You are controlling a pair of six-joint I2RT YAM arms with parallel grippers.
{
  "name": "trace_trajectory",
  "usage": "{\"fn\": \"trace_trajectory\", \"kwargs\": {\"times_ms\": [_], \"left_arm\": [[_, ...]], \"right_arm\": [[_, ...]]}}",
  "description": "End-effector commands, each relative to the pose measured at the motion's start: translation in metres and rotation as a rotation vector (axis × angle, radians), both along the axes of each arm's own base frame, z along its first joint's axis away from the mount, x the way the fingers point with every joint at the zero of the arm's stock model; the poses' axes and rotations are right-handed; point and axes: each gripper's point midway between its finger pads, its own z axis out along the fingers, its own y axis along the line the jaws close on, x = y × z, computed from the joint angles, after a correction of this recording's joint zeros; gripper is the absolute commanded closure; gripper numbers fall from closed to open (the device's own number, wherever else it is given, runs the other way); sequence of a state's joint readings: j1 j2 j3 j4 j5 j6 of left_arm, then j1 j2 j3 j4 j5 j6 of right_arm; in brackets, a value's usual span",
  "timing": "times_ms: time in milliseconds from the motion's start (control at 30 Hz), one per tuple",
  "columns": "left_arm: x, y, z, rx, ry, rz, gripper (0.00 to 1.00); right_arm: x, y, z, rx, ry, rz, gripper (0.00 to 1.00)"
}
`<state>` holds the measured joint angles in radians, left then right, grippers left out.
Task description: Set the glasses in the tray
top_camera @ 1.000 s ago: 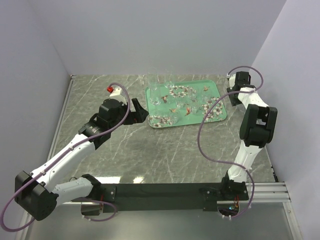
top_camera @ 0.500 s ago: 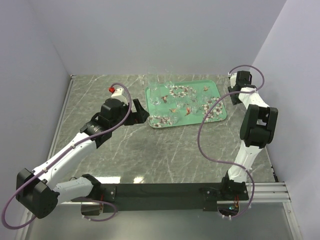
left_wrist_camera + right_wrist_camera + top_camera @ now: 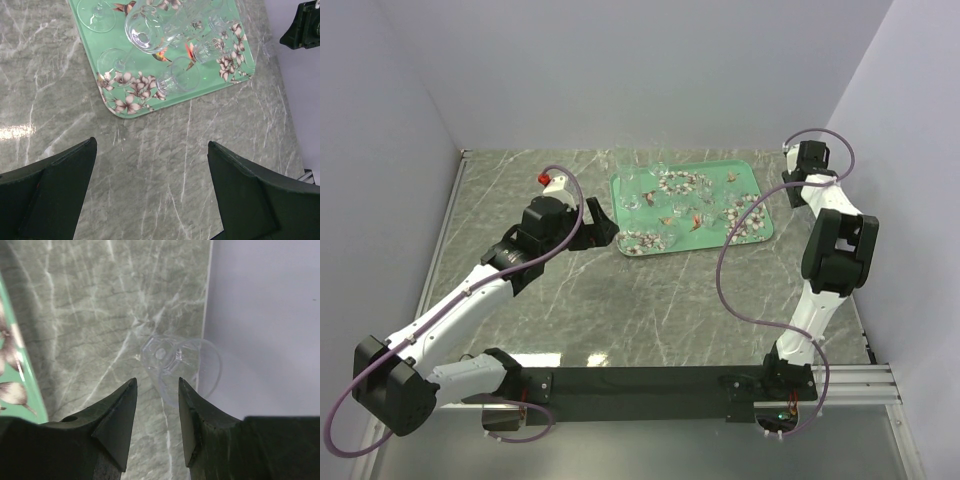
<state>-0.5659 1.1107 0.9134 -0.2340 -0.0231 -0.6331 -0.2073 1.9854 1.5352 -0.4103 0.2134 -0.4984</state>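
— Teal-green is the tray [image 3: 86, 42], is it so? Where does it lie?

— Yes, teal-green, with white flowers and small brown birds printed on it. It lies flat on the grey-green marble table [image 3: 650, 300], at about 1 o'clock from the middle of the table in the top view.

— And the glasses [image 3: 150, 30]?

— Several clear ones are on the tray, most of them in its left half. Some stand and some seem to lie on their side. I cannot count them exactly, as they are too transparent.

— Is every glass on the tray?

— No. One loose glass [image 3: 175, 365] is on the bare table, close beside the white wall [image 3: 265, 315]. It is at 3 o'clock of the tray and apart from it. It appears to be standing upright.

— What does the right gripper [image 3: 156, 385] do?

— It points down at this loose glass. Its fingers are partly apart, with bare marble between them. The glass is just beyond the fingertips, at 12 to 1 o'clock, and is not clamped. If a fingertip touches it, I cannot tell.

— And the left gripper [image 3: 151, 145]?

— Its fingers are wide apart and hold nothing. It hangs over the table at 8 o'clock of the tray, near the tray's corner.
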Motion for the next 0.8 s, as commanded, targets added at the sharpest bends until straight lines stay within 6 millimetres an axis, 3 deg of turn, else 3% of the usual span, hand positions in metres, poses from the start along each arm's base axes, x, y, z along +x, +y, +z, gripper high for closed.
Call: {"fn": "trace_trajectory", "kwargs": {"times_ms": [0,367,767], "left_arm": [[0.005,-0.004,0.024,-0.042,-0.048,-0.003,0.02],[0.008,-0.004,0.026,-0.038,-0.052,-0.006,0.02],[0.006,-0.001,0.026,-0.041,-0.054,0.005,0.02]], "right_arm": [[0.009,-0.014,0.015,-0.026,-0.047,-0.036,0.55],[0.0,-0.011,-0.013,0.009,0.018,-0.036,0.63],[-0.006,-0.012,-0.029,0.064,0.062,-0.042,0.87]]}}
